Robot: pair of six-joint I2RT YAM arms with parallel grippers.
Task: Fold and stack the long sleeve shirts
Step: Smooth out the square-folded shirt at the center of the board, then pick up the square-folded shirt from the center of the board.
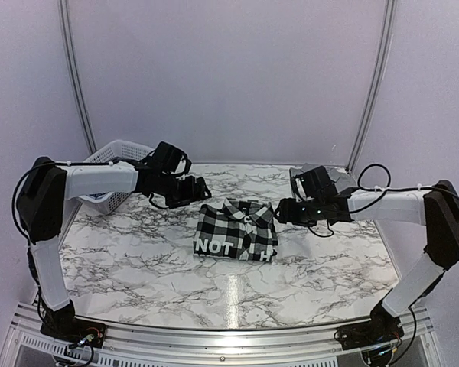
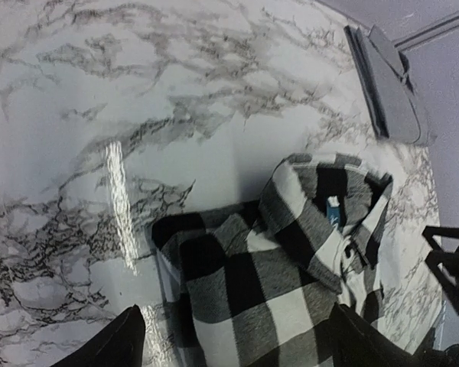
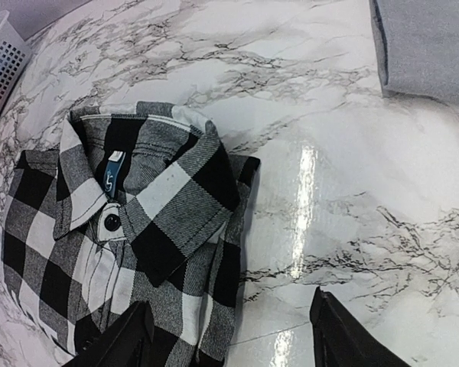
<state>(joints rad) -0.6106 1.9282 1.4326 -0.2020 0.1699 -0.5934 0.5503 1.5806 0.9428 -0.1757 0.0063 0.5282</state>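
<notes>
One long sleeve shirt (image 1: 237,229), black-and-white check, lies folded at the table's middle, collar toward the back and a black band of white letters along its front edge. My left gripper (image 1: 199,191) hovers open just behind the shirt's back-left corner. In the left wrist view its fingertips (image 2: 115,344) stand wide apart, one over bare table and the other over the checked cloth (image 2: 268,267), holding nothing. My right gripper (image 1: 283,210) is open beside the shirt's back-right corner. In the right wrist view one finger (image 3: 126,340) is over the shirt's edge (image 3: 153,229) and the other is over bare table.
A white slatted basket (image 1: 118,164) stands at the back left behind the left arm. A folded grey cloth (image 1: 321,177) lies at the back right, partly behind the right arm. The marble table (image 1: 138,252) reaches a metal rail at the near edge.
</notes>
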